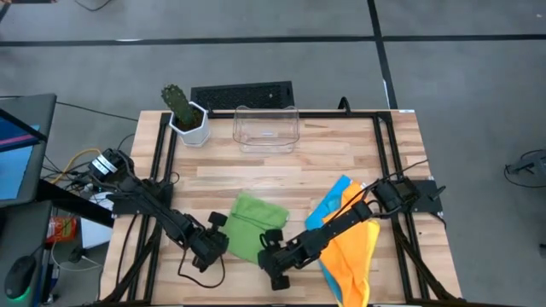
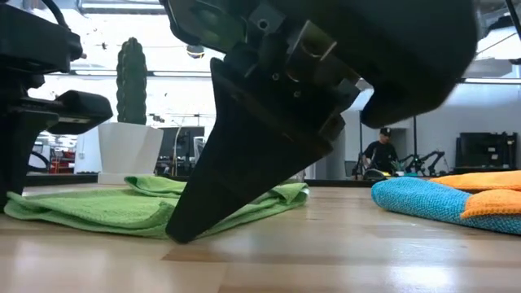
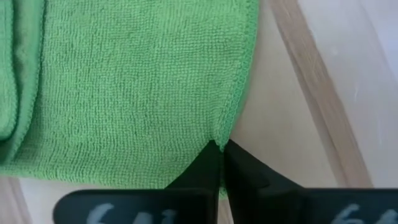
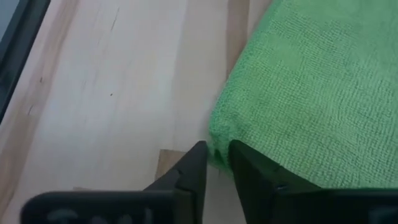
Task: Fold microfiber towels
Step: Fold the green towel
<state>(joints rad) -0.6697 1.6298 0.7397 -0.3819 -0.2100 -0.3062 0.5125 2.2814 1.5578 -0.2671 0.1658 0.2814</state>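
A dark gripper is filling the low view, its tips pressing down at the near edge of the green towel [image 2: 122, 207]. From above, the left gripper [image 1: 215, 240] is sitting at that towel's left near corner with its fingers [image 3: 214, 163] pinched tight on the hem. The right gripper [image 1: 273, 247] is working the right near corner, fingers [image 4: 198, 163] standing slightly apart with the cloth's edge between them. The green towel is lying flat on the wooden table [image 1: 273, 175]. Just right of it, the blue towel [image 1: 328, 207] and orange towel [image 1: 350, 251] are lying heaped under the right arm. Farther back, a clear bin [image 1: 266, 128] and a potted cactus [image 1: 183, 111] are standing.
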